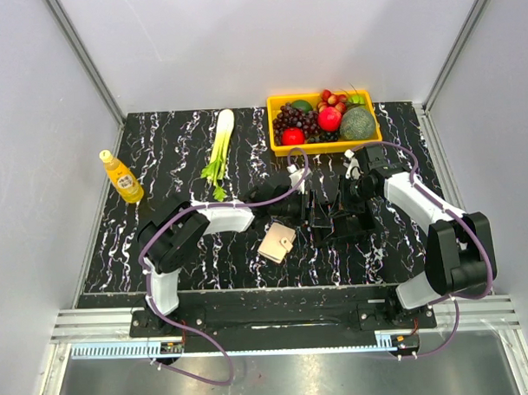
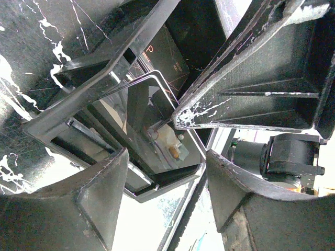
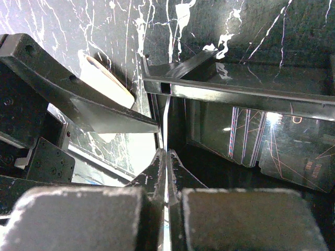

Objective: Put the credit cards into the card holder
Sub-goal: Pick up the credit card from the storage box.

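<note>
- The small beige folding card holder lies on the black, white-veined marble table. It looks closed and sits between the arm bases, just beside both grippers. We judge it is parked within reach until a card is ready.
- A thin, glossy dark credit card is held on its edge, pinched in the clenched right gripper.
- The left gripper stands spread astride that card, grasping nothing. We read this as a handover or regrip for a better insertion angle.
- More dark cards with pink line patterns lie flat nearby, waiting their turn.
- Well apart at the back are a yellow plastic tray of fruit, a pale green leek and a yellow bottle.
</note>
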Robot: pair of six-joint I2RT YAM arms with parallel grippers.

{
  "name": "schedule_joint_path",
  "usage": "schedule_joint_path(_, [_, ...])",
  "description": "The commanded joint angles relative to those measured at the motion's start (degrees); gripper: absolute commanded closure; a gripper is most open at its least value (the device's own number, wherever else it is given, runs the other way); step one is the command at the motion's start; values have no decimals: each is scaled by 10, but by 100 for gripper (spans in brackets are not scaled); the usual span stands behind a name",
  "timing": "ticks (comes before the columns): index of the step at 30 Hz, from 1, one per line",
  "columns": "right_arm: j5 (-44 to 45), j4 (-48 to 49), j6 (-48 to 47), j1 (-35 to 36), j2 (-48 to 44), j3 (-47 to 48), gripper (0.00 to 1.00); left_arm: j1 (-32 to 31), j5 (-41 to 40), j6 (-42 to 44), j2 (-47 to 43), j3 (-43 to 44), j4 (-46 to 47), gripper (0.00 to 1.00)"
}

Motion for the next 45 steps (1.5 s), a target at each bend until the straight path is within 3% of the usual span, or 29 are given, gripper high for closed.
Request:
schedule_joint_path(1, [-10,11,8,5,-10,21,100,-2,-15,10,-12,23,4,36])
schedule_joint_path(22, [-13,9,24,5,-41,22,100,-22,-105,23,1,64,-112,37])
schedule_joint_path(28, [13,-9,17,5,-57,32,100,-22,-120,31,9,70,-142,42])
schedule_joint_path(45, [46,-83,-28,4,-63,62,100,-22,-141,34,31,104,-185,43])
